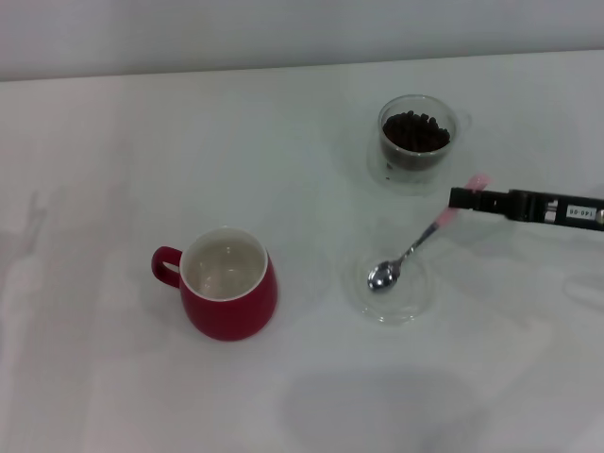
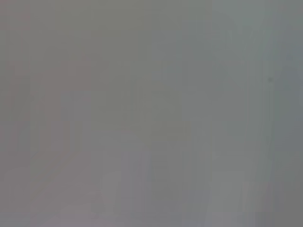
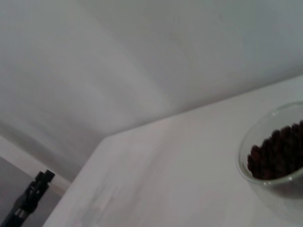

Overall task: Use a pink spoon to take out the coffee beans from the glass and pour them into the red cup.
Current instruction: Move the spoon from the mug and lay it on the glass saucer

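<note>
Picture edge cuts the glass (image 3: 274, 163) short

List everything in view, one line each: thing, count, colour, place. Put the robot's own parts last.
red cup: one, glossy red with a white, empty inside, near left on the table, handle pointing left.
glass: one, clear, far right on the table, upright.
coffee beans: one heap, dark brown, inside the glass.
glass dish: one, clear, flat and shallow, nearer than the glass, right of the red cup.
pink spoon: one, metal bowl and pale pink handle, bowl just over the glass dish, handle slanting up to the right gripper.
table: one, white.
right gripper: one, black, reaching in from the right, at the spoon's handle end.
left gripper: not in view.
</note>
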Robot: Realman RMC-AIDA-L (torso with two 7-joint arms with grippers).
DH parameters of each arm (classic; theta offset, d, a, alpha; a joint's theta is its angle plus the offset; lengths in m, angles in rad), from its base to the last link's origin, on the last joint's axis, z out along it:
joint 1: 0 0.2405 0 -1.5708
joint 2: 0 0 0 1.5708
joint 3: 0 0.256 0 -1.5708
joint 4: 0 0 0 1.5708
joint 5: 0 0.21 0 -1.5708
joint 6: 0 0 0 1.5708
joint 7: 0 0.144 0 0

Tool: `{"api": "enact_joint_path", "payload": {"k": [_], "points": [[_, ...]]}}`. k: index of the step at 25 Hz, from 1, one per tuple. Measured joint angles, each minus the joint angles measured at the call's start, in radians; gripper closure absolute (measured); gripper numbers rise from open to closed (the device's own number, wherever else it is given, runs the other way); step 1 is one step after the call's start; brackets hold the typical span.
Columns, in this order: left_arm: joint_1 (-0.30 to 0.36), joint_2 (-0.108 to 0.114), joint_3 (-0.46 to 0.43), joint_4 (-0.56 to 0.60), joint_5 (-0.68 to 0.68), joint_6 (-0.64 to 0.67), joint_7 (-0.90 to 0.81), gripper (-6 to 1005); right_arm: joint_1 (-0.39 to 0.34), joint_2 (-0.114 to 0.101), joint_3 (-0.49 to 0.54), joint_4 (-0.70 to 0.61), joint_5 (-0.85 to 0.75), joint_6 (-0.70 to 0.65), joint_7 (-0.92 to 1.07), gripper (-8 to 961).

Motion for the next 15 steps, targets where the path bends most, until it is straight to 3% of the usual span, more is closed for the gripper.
{"api": "enact_joint_path", "payload": {"k": [15], "points": [[0.0, -0.001, 0.0, 0.0, -0.009, -0.01, 0.003, 198, 0.003, 0.002, -0.008, 0.027, -0.043, 0.011, 0.01, 765]]}}
